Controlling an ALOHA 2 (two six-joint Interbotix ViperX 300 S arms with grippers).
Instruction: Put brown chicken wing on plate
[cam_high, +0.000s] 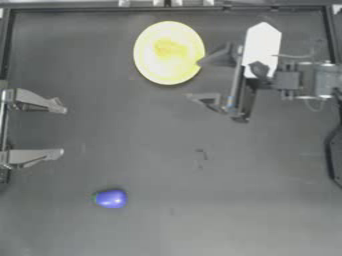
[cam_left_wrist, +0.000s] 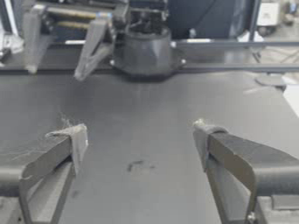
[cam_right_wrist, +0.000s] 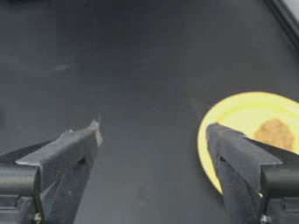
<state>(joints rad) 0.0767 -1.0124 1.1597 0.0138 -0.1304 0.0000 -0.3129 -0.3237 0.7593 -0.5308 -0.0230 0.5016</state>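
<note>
The brown chicken wing (cam_high: 168, 48) already lies on the plate (cam_high: 152, 67), upper centre, so the task looks done; the right gripper (cam_high: 208, 77) beside it and the parked left gripper (cam_high: 61, 130) at left both gape empty.

The top camera hangs above the dark table (cam_high: 167, 150) and looks straight down, far enough to see all of it — both arms too.

The left wrist camera sits low behind the left gripper (cam_left_wrist: 140, 144) and looks across the bare table toward the right arm's side.

The right wrist camera sits close behind the right gripper (cam_right_wrist: 153, 135). It shows the plate (cam_right_wrist: 245, 113) with the brown chicken wing (cam_right_wrist: 273, 133) — the top view shows them too.
</note>
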